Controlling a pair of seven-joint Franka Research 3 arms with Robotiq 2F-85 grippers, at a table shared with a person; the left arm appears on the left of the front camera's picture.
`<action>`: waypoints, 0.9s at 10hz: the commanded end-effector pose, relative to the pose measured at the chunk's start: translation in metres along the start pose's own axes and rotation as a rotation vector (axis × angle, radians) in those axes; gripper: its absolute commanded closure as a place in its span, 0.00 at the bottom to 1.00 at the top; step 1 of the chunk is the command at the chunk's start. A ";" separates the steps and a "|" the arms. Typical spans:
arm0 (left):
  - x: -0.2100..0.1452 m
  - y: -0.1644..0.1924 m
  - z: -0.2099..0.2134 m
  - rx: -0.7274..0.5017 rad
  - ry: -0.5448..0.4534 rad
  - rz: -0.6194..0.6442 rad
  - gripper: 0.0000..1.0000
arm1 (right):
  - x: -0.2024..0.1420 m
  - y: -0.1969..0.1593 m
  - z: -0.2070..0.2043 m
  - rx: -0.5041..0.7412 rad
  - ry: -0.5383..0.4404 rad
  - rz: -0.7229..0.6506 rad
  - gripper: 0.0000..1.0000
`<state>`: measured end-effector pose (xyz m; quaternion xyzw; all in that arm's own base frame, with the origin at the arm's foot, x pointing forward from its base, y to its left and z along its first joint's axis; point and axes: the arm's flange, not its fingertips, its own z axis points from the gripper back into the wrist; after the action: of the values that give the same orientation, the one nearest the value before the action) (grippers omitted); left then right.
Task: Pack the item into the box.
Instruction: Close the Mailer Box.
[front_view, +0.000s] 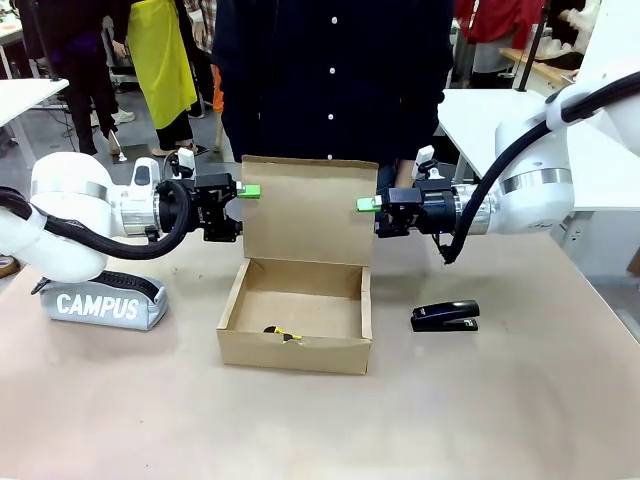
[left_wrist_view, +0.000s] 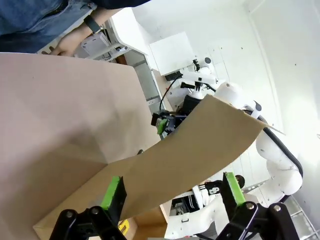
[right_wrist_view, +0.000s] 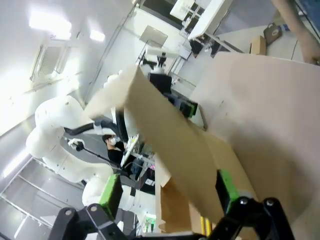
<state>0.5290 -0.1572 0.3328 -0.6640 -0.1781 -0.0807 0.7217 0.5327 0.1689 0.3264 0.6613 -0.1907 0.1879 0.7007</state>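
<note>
Front view: level left fingers (front_view: 251, 191) and right fingers (front_view: 364, 204), apart, straddle box (front_view: 292, 352) flap (front_view: 310, 212)

The box (front_view: 293, 350) is open at the top, so a gripper could come straight down into it or in over its low near wall. Its upright flap lid (front_view: 310, 210) walls off the far side. The left gripper (front_view: 250, 191) and right gripper (front_view: 365, 204) crowd the flap's two side edges, fingers spread with cardboard between them. A person (front_view: 330, 80) stands close behind the box. Left of the box lies a pencil case (front_view: 100, 305) and right of it a stapler (front_view: 445, 316), each with bare table (front_view: 320, 430) between it and the box. Inside the box, the yellow knife (front_view: 285, 334) lies by the near wall.
</note>
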 end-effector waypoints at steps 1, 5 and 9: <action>-0.007 -0.006 0.006 0.023 0.091 0.040 0.00 | -0.003 0.000 -0.001 -0.004 0.037 0.005 0.00; 0.000 0.000 0.000 0.000 0.000 0.000 0.00 | -0.003 0.000 -0.001 -0.004 0.037 0.005 0.00; -0.013 -0.016 -0.005 -0.210 0.059 -0.317 0.00 | -0.014 0.003 -0.014 -0.031 0.006 0.256 0.00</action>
<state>0.5228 -0.1646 0.3436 -0.6807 -0.2101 -0.1598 0.6833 0.5300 0.1740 0.3245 0.6442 -0.2199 0.2376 0.6930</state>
